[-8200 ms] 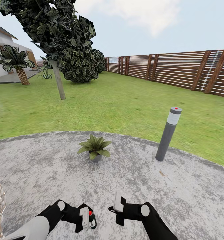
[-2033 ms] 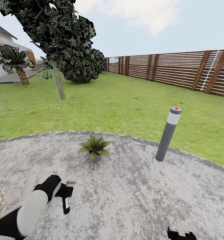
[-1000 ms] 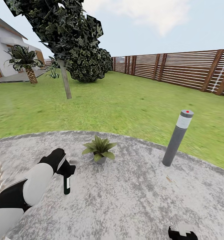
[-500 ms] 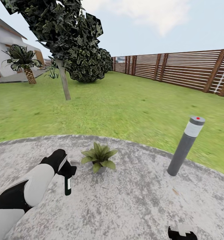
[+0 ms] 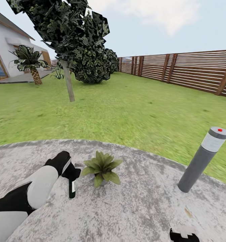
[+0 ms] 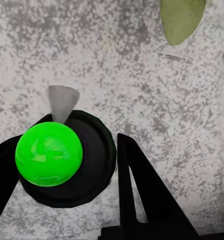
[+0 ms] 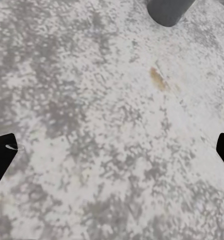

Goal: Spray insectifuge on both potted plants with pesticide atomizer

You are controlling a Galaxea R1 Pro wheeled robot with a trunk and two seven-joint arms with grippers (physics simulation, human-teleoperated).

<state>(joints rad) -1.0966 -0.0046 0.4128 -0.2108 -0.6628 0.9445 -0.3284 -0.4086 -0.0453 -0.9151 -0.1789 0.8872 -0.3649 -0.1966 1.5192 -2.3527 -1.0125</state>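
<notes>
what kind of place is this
A home garden or backyard, it seems: a green lawn closed in by a slatted wooden fence, a round stone paving with a small potted plant, and a house beyond the trees.

Round grey stone paving [image 5: 133,208], mottled, bordered by green lawn [image 5: 126,111] along its far curved edge. Resting on it: one potted plant [image 5: 102,168] near the middle, a grey post lamp [image 5: 202,159] upright toward the right edge, a small brown speck [image 5: 187,211] just before the lamp.

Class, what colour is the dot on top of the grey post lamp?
Red, seen best in the head view on the post lamp.
</notes>
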